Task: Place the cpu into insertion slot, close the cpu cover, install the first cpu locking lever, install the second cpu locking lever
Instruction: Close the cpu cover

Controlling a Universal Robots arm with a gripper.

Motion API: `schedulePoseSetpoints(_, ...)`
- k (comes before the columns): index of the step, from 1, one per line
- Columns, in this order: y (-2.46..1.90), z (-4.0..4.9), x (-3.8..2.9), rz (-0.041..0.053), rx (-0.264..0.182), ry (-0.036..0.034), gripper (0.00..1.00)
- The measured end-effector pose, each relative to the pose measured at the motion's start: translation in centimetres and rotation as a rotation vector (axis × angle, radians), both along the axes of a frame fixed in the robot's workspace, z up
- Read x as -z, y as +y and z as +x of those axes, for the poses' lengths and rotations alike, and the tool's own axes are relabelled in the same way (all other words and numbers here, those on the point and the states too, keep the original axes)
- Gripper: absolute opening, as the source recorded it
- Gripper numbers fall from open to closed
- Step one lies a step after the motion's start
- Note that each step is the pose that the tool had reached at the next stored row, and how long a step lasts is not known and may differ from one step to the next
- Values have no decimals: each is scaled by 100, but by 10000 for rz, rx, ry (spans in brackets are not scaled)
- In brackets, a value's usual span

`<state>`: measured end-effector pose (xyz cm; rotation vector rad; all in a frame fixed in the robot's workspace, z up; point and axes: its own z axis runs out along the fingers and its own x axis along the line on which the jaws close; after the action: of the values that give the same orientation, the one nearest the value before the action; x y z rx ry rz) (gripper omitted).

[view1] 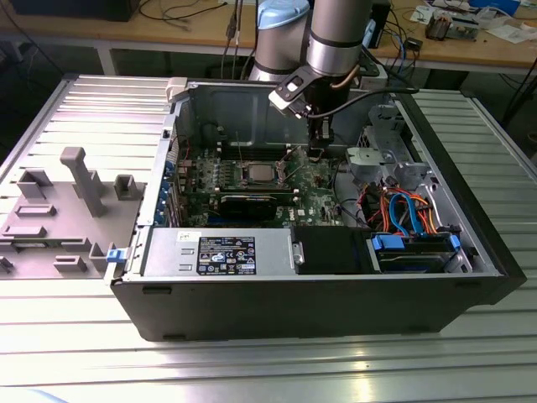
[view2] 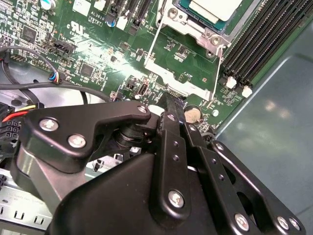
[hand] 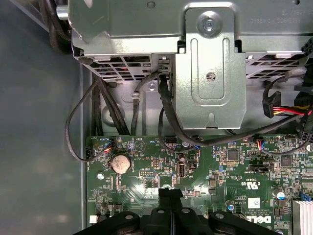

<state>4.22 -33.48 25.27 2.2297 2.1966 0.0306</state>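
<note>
The case (view1: 294, 302) lies open on its side mid-worktop (view1: 252, 369), so the board (view1: 323, 200) faces up for the arm to reach in from above. The cpu (view1: 256, 174) already sits in the slot (view2: 193, 28) near the board's middle, silver top up. The cover (view2: 171, 74) looks swung back off it, a thin frame with green board showing through its window. The two wire levers (view2: 155, 41) stand free beside it, so nothing seems locked yet. The hand (view1: 315, 151) hangs just over the board's edge by the drive cage (hand: 210, 63), close to the coin battery (hand: 120, 163) and clear of the slot. Its fingers (view2: 172, 128) are pressed together with nothing between them.
</note>
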Motion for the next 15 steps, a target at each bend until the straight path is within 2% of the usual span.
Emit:
schedulePoseSetpoints(7,1,5,10,5,-12,1,11)
schedulePoseSetpoints(12,0,21,60,-33,-153,119,11)
schedulePoseSetpoints(15,0,19,63,-56,-171,124,11)
